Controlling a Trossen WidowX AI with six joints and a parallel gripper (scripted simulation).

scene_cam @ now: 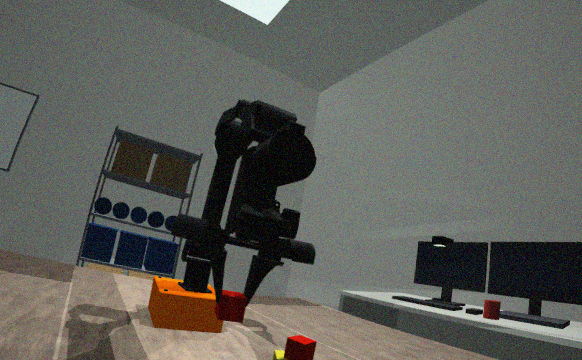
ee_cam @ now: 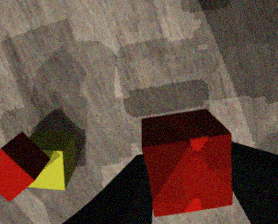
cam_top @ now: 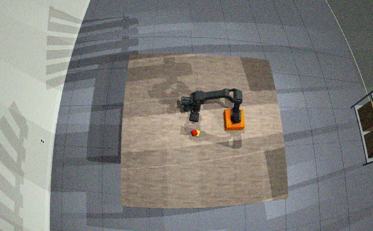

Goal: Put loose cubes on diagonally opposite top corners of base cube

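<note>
The yellow base cube (cam_top: pixel 198 133) (scene_cam: pixel 279 355) (ee_cam: pixel 55 176) is on the table; much of it is dark or hidden. One red cube (cam_top: pixel 194 132) (scene_cam: pixel 300 346) (ee_cam: pixel 9 175) rests on top of it over one corner, overhanging, and looks level in the exterior view. My gripper (scene_cam: pixel 233 303) (ee_cam: pixel 183 157) is shut on the other red cube (scene_cam: pixel 231 307) (ee_cam: pixel 190 177), held in the air between the fingertips. In the wrist view this held cube is to the right of the stack, apart from it. In the top view the arm hides the held cube.
The arm stands on an orange block (cam_top: pixel 230 127) (scene_cam: pixel 183 312), right of the stack in the top view. Shadows of the arm fall across the wooden table (cam_top: pixel 174 183). A desk with monitors and a shelf stand in the background.
</note>
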